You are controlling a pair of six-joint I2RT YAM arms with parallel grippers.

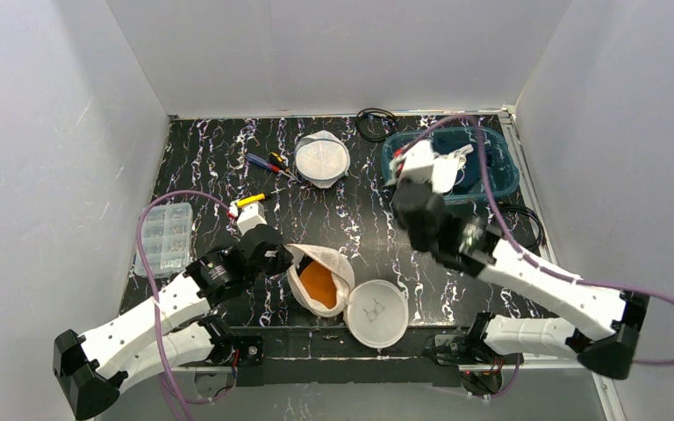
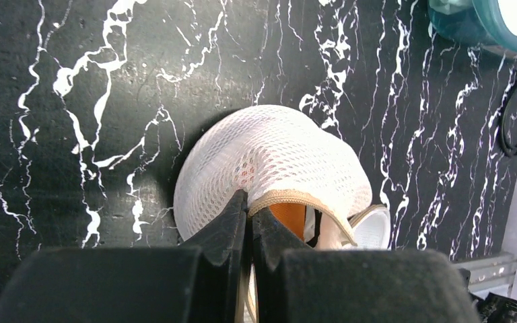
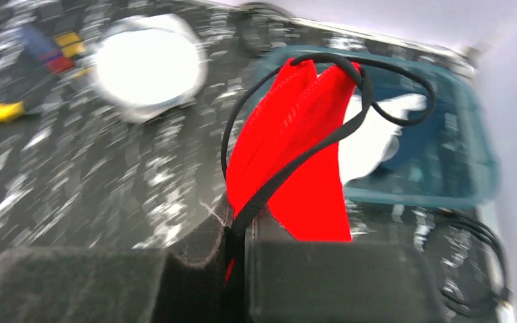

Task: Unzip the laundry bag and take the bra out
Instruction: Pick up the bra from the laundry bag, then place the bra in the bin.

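Surface: black table [image 1: 211, 158] veined with white, enclosed by plain white walls.

1. Bra [image 3: 296, 155]: red, with black straps. It is clamped by a strap and an edge between the closed jaws of the right gripper [image 3: 241, 225] and held up at the far right, by the left edge of the bin [image 1: 500, 167].
2. Bag [image 1: 320, 281]: white mesh, at near centre. Its mouth is open and something orange [image 1: 319, 282] is seen inside. Its beige rim is pinched between the closed jaws of the left gripper [image 2: 249, 202].
3. White round cover [image 1: 376, 312]: touching the bag on its near right.
4. Yellow-handled tool [image 1: 250, 201]: just beyond the left gripper.
5. Clear box [image 1: 165, 237]: at the left edge.
6. Second mesh bag [image 1: 321, 158]: far centre, with screwdrivers [image 1: 268, 163] just left of it.
7. Black cable [image 1: 376, 123]: coiled at the far edge.
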